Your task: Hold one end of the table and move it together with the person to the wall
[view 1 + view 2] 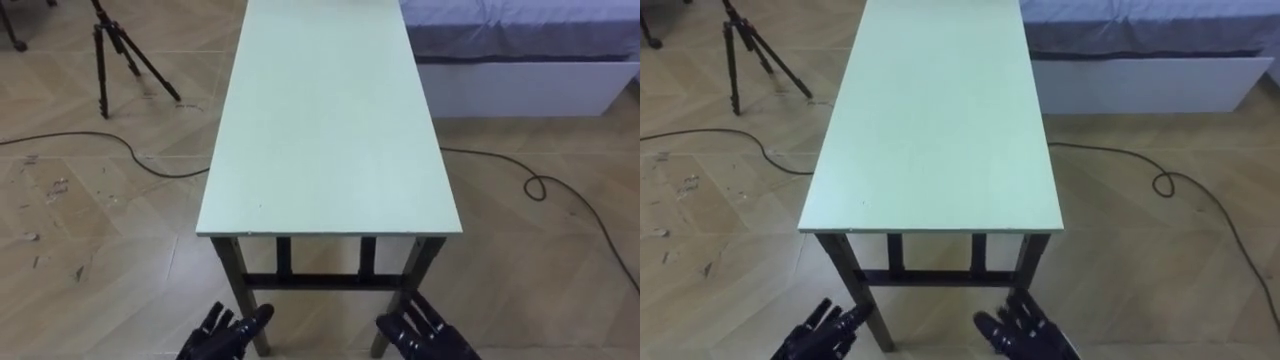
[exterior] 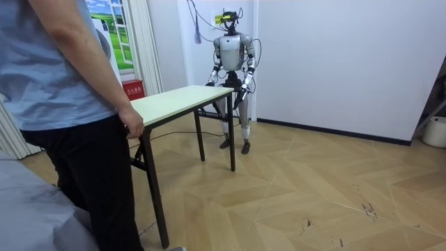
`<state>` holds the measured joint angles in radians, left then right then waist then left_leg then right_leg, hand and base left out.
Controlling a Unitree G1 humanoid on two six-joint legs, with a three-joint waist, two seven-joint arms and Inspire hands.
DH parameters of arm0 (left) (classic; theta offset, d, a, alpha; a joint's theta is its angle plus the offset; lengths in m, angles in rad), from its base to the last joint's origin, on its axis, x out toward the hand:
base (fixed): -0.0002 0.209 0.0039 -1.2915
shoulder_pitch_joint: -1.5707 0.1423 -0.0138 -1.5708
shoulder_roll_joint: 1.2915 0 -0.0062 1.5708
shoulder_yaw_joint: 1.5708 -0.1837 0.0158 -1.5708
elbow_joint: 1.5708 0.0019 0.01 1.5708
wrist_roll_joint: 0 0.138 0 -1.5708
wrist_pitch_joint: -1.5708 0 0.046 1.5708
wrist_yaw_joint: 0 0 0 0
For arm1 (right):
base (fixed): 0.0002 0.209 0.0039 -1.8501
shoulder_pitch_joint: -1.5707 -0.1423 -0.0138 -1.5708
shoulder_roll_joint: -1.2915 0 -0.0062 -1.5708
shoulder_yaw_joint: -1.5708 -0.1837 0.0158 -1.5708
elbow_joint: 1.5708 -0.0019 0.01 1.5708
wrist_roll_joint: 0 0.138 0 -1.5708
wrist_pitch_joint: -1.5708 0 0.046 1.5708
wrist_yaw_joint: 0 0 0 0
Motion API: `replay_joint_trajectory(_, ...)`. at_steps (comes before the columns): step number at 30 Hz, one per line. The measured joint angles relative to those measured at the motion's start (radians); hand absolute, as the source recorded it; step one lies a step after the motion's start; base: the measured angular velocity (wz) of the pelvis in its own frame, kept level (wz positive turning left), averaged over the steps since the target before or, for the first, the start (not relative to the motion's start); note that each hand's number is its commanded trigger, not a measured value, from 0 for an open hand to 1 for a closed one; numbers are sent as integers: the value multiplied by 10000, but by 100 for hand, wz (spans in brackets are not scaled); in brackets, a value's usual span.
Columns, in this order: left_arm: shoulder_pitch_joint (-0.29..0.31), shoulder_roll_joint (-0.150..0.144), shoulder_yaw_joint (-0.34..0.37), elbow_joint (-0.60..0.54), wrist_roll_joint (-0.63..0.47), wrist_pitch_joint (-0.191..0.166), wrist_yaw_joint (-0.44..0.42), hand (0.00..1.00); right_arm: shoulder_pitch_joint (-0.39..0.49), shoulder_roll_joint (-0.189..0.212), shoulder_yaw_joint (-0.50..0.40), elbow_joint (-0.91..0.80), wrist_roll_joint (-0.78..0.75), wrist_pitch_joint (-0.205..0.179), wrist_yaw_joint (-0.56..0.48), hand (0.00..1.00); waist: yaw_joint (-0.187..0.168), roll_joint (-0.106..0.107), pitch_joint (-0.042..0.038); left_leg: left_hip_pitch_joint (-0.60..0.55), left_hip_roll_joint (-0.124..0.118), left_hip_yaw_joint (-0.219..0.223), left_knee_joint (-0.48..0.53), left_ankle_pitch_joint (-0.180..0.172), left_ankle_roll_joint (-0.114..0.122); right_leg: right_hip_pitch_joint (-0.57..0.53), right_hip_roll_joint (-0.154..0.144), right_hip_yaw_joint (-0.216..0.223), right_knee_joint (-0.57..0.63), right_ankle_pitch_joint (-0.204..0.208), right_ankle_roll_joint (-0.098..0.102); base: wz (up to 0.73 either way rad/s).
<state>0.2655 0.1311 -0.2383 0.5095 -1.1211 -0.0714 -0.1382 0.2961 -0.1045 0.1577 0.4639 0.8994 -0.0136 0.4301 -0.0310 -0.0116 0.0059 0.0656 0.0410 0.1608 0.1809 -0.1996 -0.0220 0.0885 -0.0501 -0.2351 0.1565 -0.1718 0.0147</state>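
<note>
A long table with a pale green top [image 1: 330, 120] [image 1: 935, 120] [image 2: 182, 99] and dark folding legs runs away from me. Both my hands hang low before its near short end, below the top and apart from it. My left hand [image 1: 225, 335] [image 1: 825, 332] has its fingers spread and straight, open. So does my right hand [image 1: 425, 332] [image 1: 1025, 330], level with the right leg. In the room view I stand upright at the table's far end, and a person [image 2: 70, 90] in a blue shirt stands at the near end with a hand [image 2: 132, 123] on the table's edge.
A black tripod [image 1: 110, 50] stands on the wooden floor at the left. A bed [image 1: 520, 50] with a white frame lies close along the table's right. Dark cables [image 1: 100, 145] cross the floor on both sides. A white wall [image 2: 334, 63] is behind me.
</note>
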Motion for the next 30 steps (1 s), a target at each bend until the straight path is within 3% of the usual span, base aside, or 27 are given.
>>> replay_joint_trajectory(4,26,-2,-520,-1209,-716,9,-2,0,-167,-3,617,-728,464,28,100,0,-54,5,14,-12,2,6,16,0,0,-21,-5,-61,-2,0,0,1)
replay_joint_trajectory(8,-256,-20,-828,-1383,-1015,55,-2,0,-474,-6,826,-728,791,91,78,0,-154,32,65,-10,3,7,7,0,0,-23,-8,-69,20,0,0,0)
replay_joint_trajectory(14,-740,18,-819,-1383,-1054,284,0,0,-882,-130,864,-747,1618,167,-159,0,-206,-7,135,-31,20,23,2,0,0,-116,-12,-126,145,0,0,-1)
replay_joint_trajectory(22,-1638,187,-730,-1601,-1137,497,0,0,-1440,-285,958,-861,1378,308,-550,0,-169,-23,137,-35,22,30,0,11,16,-165,-15,-65,198,2,-3,-2)
replay_joint_trajectory(30,-1875,196,-354,-1375,-1439,803,3,0,-1604,-288,952,-837,1570,496,-868,0,-150,-59,183,107,19,32,-20,11,16,-90,1,87,165,6,-8,-5)
